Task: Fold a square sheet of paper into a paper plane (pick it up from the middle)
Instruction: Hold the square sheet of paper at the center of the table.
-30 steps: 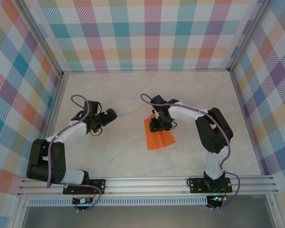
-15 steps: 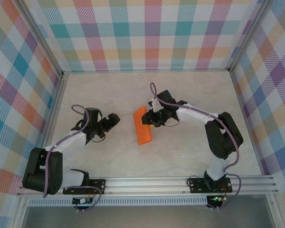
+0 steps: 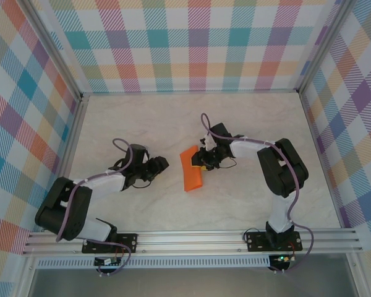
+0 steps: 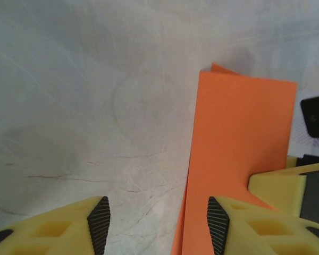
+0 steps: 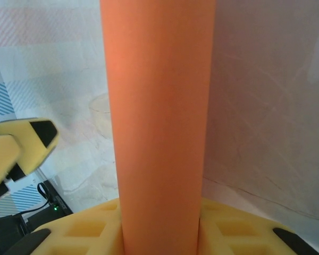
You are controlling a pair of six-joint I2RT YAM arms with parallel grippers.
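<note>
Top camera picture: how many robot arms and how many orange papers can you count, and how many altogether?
Robot arms: 2 (left arm, right arm)
Orange paper sheet: 1
Total: 3

Bright orange, the square sheet of paper (image 3: pixel 191 170) is folded into a narrow doubled strip (a second layer peeks out along one edge) near the table's middle, its right long edge at my right gripper (image 5: pixel 159 228).
</note>
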